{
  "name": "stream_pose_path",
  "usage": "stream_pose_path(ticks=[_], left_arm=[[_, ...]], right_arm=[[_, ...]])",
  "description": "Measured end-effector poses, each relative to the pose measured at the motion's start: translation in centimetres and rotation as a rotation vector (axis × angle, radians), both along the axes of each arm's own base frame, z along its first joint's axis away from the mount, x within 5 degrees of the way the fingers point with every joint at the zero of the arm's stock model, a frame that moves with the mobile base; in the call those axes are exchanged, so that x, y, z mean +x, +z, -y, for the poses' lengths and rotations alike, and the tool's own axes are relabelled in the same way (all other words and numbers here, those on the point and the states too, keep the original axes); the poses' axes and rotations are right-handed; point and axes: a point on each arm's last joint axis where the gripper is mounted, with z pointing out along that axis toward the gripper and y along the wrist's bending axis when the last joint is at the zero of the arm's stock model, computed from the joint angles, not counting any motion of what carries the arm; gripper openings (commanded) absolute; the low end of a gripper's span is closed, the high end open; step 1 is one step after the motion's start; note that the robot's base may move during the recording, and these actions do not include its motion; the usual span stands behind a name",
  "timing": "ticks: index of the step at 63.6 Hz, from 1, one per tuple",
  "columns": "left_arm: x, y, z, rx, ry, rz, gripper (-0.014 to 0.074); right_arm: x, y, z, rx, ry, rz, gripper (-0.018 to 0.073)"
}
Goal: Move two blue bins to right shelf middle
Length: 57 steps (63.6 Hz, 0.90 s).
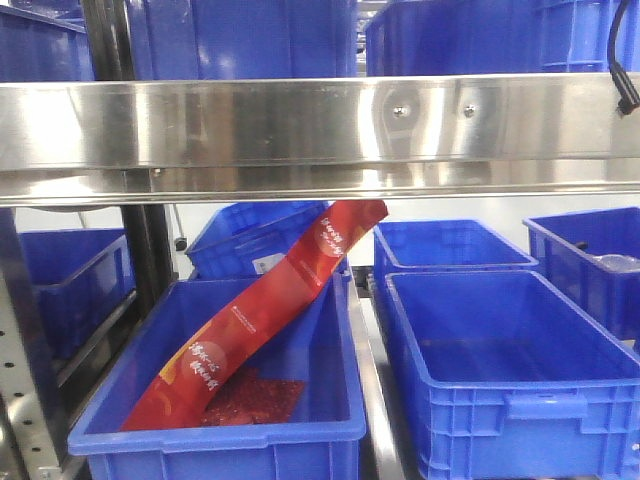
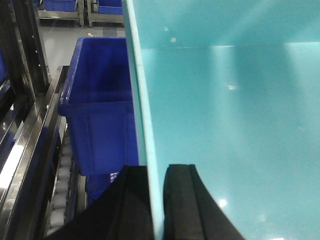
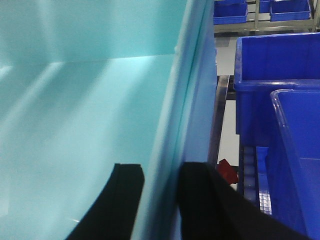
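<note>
Both pincers, left point(image 2: 156, 200) and right point(image 3: 160, 200), clamped the bin's walls point(image 2: 145, 100); carrying step, next calling for the right shelf.

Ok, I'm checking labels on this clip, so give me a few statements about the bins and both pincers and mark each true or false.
1. The left pincer grips a bin wall between its fingers. True.
2. The right pincer hangs open, holding nothing. False: its fingers straddle the rim of a bin wall.
3. A long red packet leans inside the front left bin. True.
4. The front right bin is full of red packets. False: it looks empty.
5. A steel shelf edge crosses the front view above the bins. True.
</note>
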Motion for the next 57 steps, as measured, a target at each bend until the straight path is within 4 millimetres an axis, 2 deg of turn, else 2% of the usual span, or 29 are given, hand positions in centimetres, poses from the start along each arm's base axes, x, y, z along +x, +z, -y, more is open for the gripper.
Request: stream_pose_path(ticks=[57], left_arm=[[0.0, 0.0, 0.0, 0.0, 0.0, 0.0, -0.0111]], right_arm=[[0.0, 0.0, 0.0, -0.001, 0.0, 0.001, -0.0153]])
